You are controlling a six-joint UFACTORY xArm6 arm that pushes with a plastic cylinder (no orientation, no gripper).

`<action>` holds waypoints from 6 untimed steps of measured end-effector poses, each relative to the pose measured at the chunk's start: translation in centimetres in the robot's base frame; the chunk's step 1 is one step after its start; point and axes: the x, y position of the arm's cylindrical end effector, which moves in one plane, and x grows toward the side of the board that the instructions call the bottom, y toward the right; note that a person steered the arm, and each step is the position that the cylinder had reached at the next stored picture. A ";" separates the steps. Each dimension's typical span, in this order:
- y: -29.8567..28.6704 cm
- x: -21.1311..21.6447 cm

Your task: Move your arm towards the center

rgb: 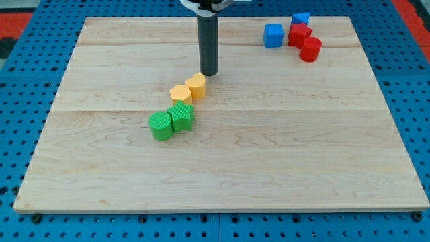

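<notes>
My tip (209, 73) stands on the wooden board (269, 154), left of the middle and toward the view's top. It is just above and right of a yellow heart-shaped block (196, 86), very near it. A second yellow block (181, 93) touches the heart's lower left. Below them a green star-like block (181, 116) and a green cylinder (160, 126) sit side by side. At the view's top right are a blue cube (273, 35), a smaller blue block (300, 19), a red block (299, 33) and a red cylinder (310, 49).
The board lies on a blue pegboard surface (27, 81) that surrounds it on all sides. The rod's upper end and white mount (205, 5) show at the view's top edge.
</notes>
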 end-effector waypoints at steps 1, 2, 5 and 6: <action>0.0 0.0; 0.0 0.0; 10.6 0.3; 11.7 0.4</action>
